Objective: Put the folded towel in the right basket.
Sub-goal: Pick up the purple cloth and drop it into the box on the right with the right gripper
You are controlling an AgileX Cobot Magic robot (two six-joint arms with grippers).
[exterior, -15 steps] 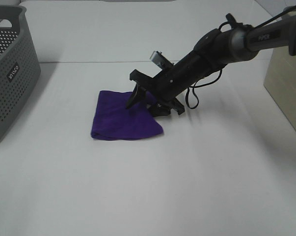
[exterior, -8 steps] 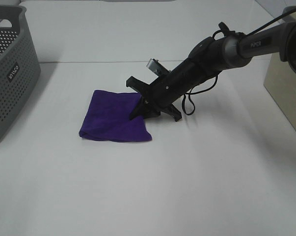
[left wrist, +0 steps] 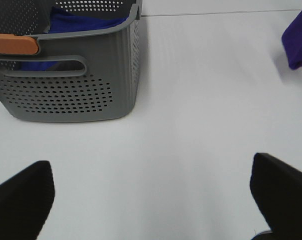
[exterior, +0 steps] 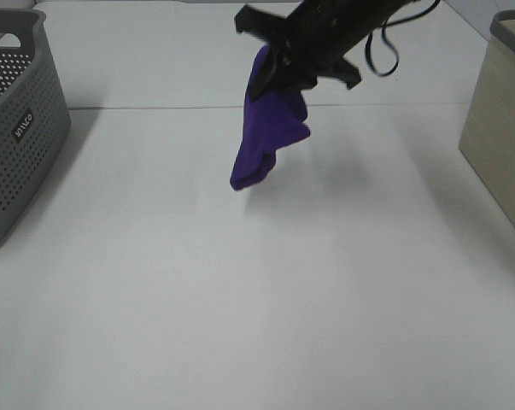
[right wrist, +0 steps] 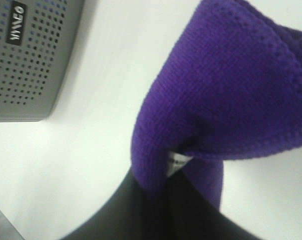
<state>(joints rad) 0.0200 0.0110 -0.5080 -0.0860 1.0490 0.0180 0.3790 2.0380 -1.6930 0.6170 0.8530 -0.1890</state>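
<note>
1. item under task: purple folded terry towel (exterior: 270,128) hangs in the air above the white table (exterior: 240,307), clear of its surface, and droops to a rounded lower corner.
2. right gripper (exterior: 278,68): black, clamped on the upper edge of the towel. in the right wrist view the cloth bunches at the pinch, and a small white label (right wrist: 180,161) shows there.
3. left gripper (left wrist: 151,200): spread wide, with nothing in its grasp. its two black fingers (left wrist: 20,197) sit well apart over bare table.
4. beige straight-walled basket (exterior: 500,137): stands at the right edge of the table in the high view, well apart from the towel. its inside cannot be seen.
5. grey perforated plastic basket (exterior: 22,128): stands at the left edge of the table, well apart from the towel. the left wrist view shows blue-purple cloth (left wrist: 80,22) lying inside it.
</note>
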